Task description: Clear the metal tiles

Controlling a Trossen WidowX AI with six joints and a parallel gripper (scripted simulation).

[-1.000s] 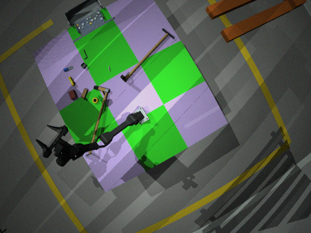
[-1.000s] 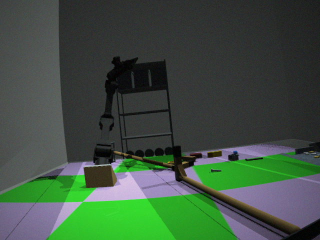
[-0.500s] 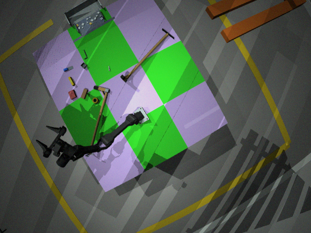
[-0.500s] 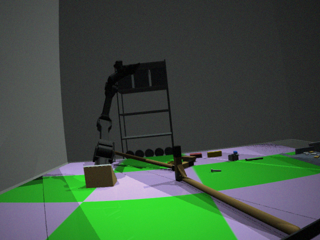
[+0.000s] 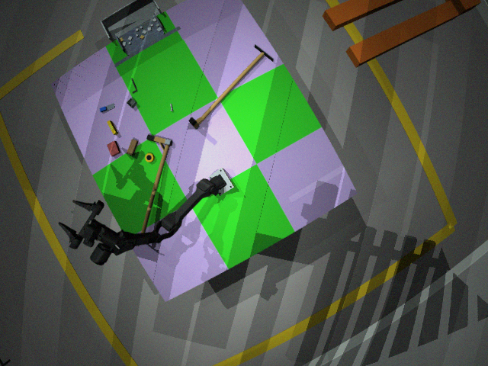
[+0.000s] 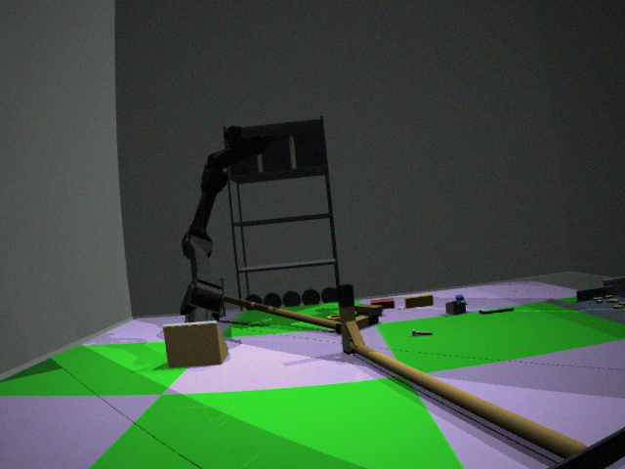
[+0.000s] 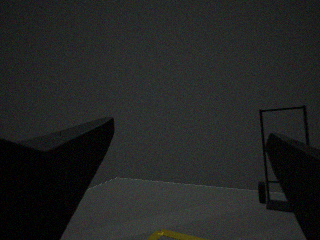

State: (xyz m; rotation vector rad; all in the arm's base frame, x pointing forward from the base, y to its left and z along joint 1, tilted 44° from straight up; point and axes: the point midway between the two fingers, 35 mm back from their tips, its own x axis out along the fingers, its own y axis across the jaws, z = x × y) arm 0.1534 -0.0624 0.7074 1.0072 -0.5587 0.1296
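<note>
The steel bench plate [image 5: 137,46] [image 6: 605,312] carries several small pale and orange tiles [image 5: 158,28]. The catch box [image 5: 126,14] stands at its far end. A long scraper [image 5: 232,86] [image 6: 454,394] with a wooden handle and dark cross blade lies on the table; its other end has a dark-tipped crosspiece. A second long wooden-handled tool [image 5: 157,177] [image 6: 282,312] lies left of it, its lower end hidden under the arm. My gripper [image 5: 66,213] [image 7: 188,132] is wide open and empty, raised high beyond the table's left edge, far from the scraper and plate.
Small things lie left of the scraper: a red block [image 5: 113,148], a brown block [image 5: 133,146], a yellow block [image 5: 112,127], a yellow ring [image 5: 149,157], a dark cube [image 5: 131,102] and a bolt [image 5: 171,107]. A white-topped wooden block [image 6: 191,344] is by the arm base.
</note>
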